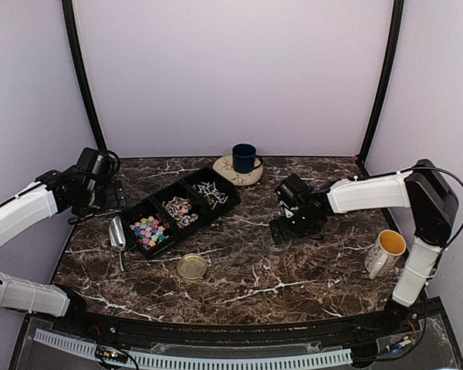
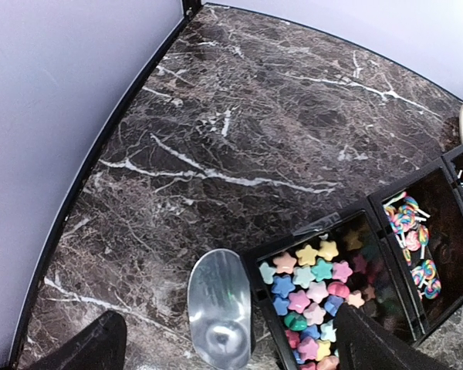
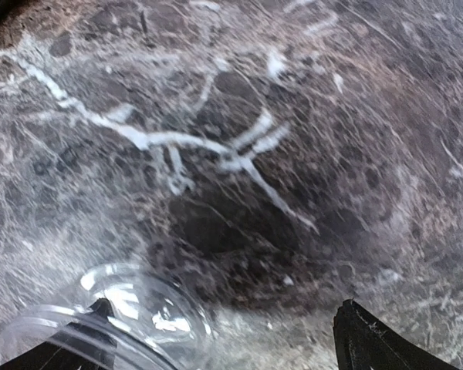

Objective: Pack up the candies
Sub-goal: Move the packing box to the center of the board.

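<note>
**Both grippers spread wide, candies in the tray**

The candies (image 1: 150,230) lay sorted in the black three-part tray (image 1: 187,226): pastel stars nearest the left arm, swirled pieces in the middle, pale sticks farthest. Left gripper (image 2: 231,351) hung with jaws released, holding nothing, above a metal scoop (image 2: 218,308) just beside the tray. Right gripper (image 3: 216,354) stood low over the marble table (image 1: 293,285), jaws apart, a clear jar (image 3: 119,312) by one finger

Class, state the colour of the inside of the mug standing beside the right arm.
Yellow-orange inside the white mug; the top view shows it best.
</note>
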